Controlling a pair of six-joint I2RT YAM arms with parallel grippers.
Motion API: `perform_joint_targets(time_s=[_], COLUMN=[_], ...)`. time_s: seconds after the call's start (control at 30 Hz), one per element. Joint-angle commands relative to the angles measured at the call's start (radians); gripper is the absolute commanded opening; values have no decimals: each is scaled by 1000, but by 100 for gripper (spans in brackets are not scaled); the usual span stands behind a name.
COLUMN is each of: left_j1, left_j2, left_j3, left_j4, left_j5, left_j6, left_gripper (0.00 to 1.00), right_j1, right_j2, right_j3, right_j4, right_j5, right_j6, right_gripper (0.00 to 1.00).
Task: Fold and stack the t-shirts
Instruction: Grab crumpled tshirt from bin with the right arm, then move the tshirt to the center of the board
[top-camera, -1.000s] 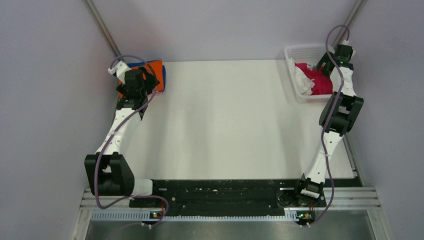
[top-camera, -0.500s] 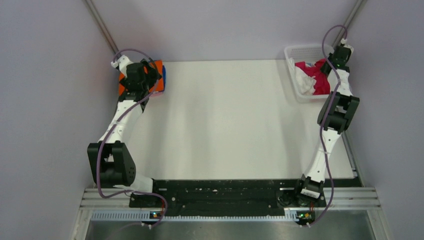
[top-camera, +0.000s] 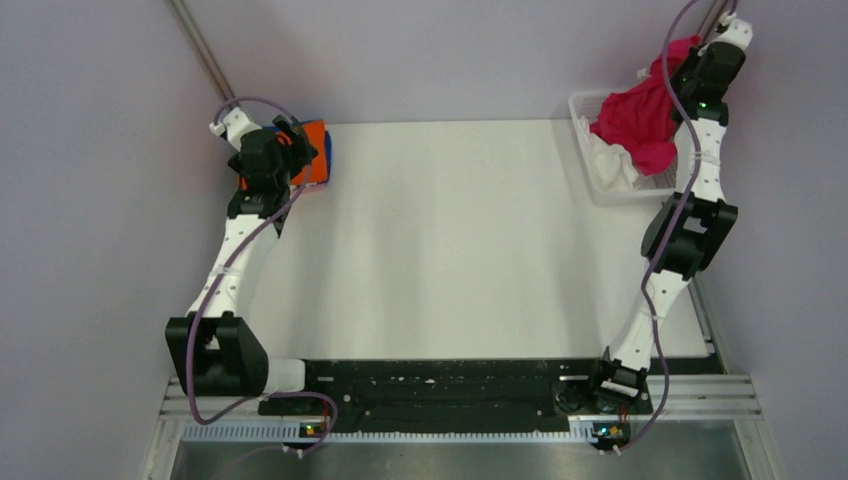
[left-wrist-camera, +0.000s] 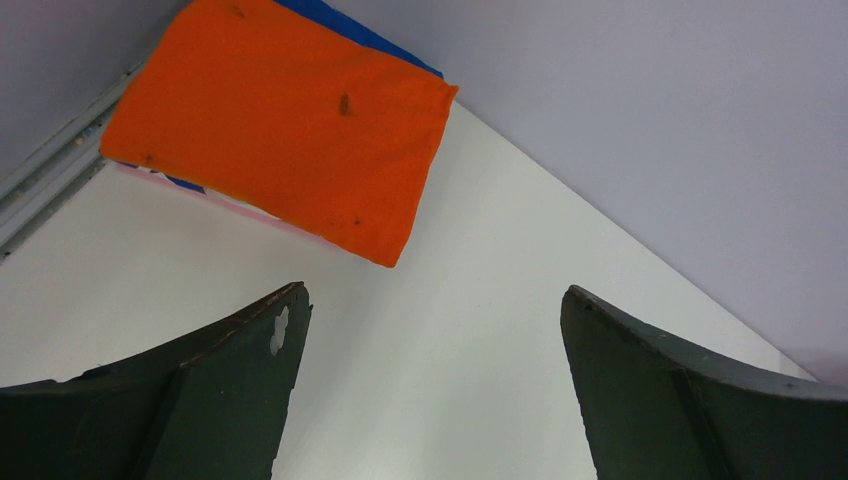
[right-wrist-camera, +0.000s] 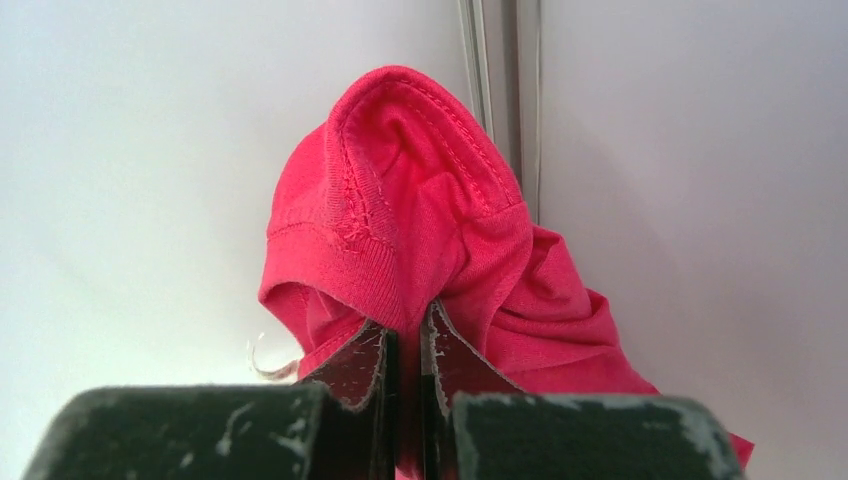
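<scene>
lifting the soft crimson-pink t-shirt (top-camera: 640, 118) clear of the white plastic mesh basket (top-camera: 588, 103) seems the step, right jaws clenched on its stitched edge, left jaws released near the folded orange t-shirt (left-wrist-camera: 275, 120); next, spreading it flat on the white desk (top-camera: 450, 230).

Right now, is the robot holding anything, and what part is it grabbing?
Yes. The right fingers pinch the crimson-pink t-shirt by a bunched fold beside a stitched hem. The left fingers are open, holding nothing.
</scene>
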Motion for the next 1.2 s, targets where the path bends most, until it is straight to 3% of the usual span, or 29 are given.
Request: perform_joint_targets(time_s=[0.0,0.1,0.4,0.67,1.0,1.1,1.17], left_j1=[-1,-1,-1,-1,-1,-1,-1], left_j2=[-89,-126,-230,-310,-354,-348,-336], left_j3=[-23,-39,-88,-128,-158,-161,-161], left_j4=[0,-12,-28,-64,-139,-163,-175], left_j5=[-17,-14,59,70,31,30,29], left_j6=[52,57,56,50,13,-9,-21], left_gripper=[99,99,99,99,99,99,99], right_j1=[4,3,27,209,500,509,495], right_j2=[-131,-152,-265,-383,-539,-577,-605], right_j3=[59,86,106,65,-343,-519,-675], right_j4=[183,174,187,118,306,341,335], right_j5=[20,2,-339,-531,-802,-756,-594], right_j6=[-65,-65,148,174,274,300,294], right_gripper=[0,0,0,0,1,1,7])
